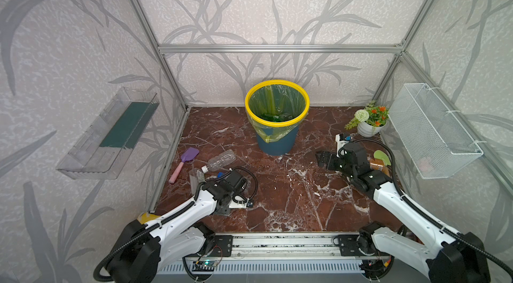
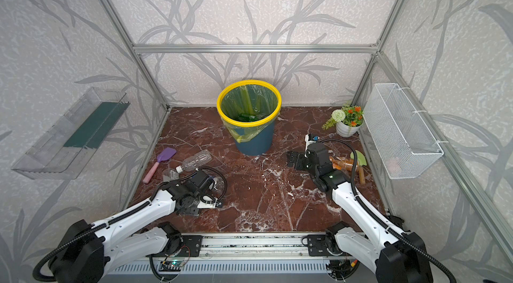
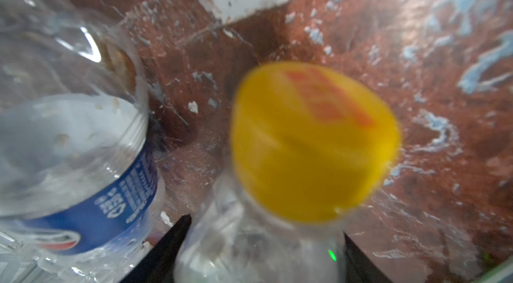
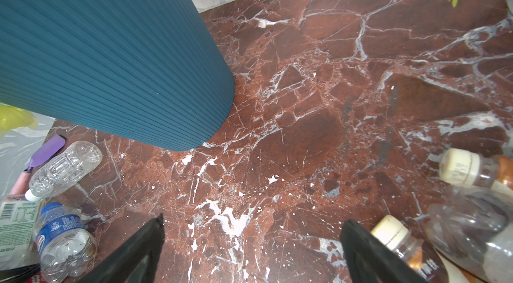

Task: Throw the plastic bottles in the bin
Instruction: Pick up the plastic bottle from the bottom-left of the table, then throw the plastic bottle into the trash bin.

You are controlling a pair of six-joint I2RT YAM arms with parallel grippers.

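Observation:
My left gripper (image 3: 266, 226) is shut on a clear bottle with a yellow cap (image 3: 313, 140), whose body fills the gap between the black fingers (image 3: 177, 231). Beside it lies a blue-labelled bottle (image 3: 83, 156). In both top views the left wrist hides this grip. A clear white-capped bottle (image 1: 220, 160) lies on the floor just beyond it. The bin (image 1: 277, 143) stands at the back with green bottles (image 1: 273, 117) inside. My right gripper (image 4: 252, 217) hangs open over bare floor to the bin's right. Cream-capped bottles (image 4: 391, 233) and a clear one (image 4: 472, 229) lie beside its finger.
A purple scoop with a pink handle (image 1: 184, 163) lies by the left wall, with a labelled packet (image 4: 14, 220) near it. A flower pot (image 1: 369, 126) stands at the back right, a green scoop (image 1: 383, 156) near it. A wire basket (image 1: 433, 131) and clear tray (image 1: 108, 134) hang on the side walls.

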